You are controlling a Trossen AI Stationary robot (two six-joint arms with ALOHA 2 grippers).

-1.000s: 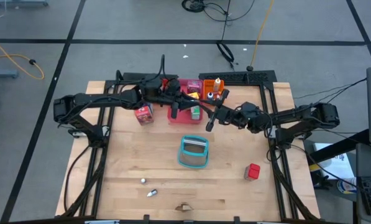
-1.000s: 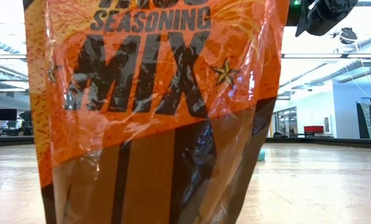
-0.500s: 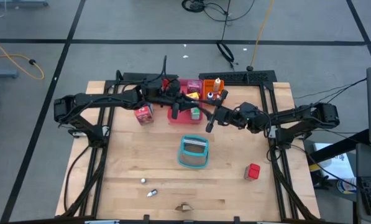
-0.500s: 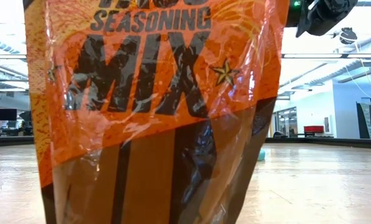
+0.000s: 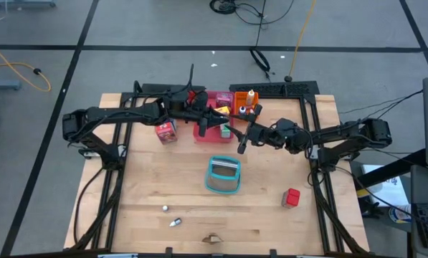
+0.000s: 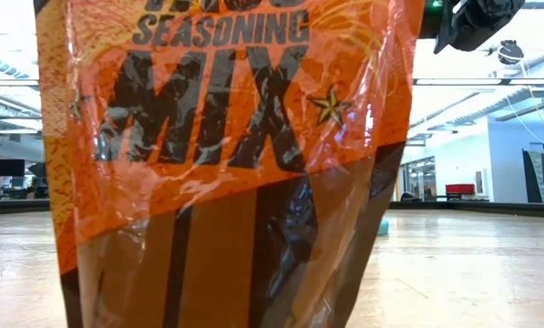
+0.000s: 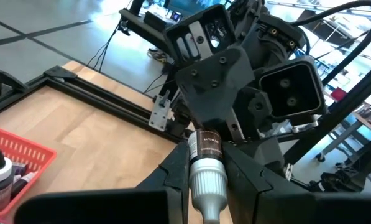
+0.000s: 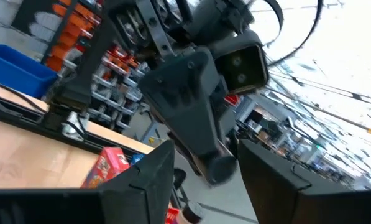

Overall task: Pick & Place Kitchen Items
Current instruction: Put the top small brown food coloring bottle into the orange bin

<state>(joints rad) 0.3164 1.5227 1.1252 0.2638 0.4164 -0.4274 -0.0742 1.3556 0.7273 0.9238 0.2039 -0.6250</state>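
The wooden bench [image 5: 163, 179] is seen from above, with a teal basket [image 5: 224, 175] near its middle. A pink tray [image 5: 215, 122] sits at the far side. Over it, the left gripper [image 5: 224, 129] and right gripper [image 5: 244, 137] meet. A small bottle [image 7: 207, 174] is clamped in the left fingers. The right fingers look apart, perhaps.

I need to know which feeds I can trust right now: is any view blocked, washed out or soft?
Low view: about two thirds blocked by an orange seasoning mix packet right at the lens, with glare on its wrapper. Right wrist view: bright, washed-out background, soft throughout. Left wrist view: sharp on the small bottle between the left gripper's fingers. High view: evenly lit, whole table visible.
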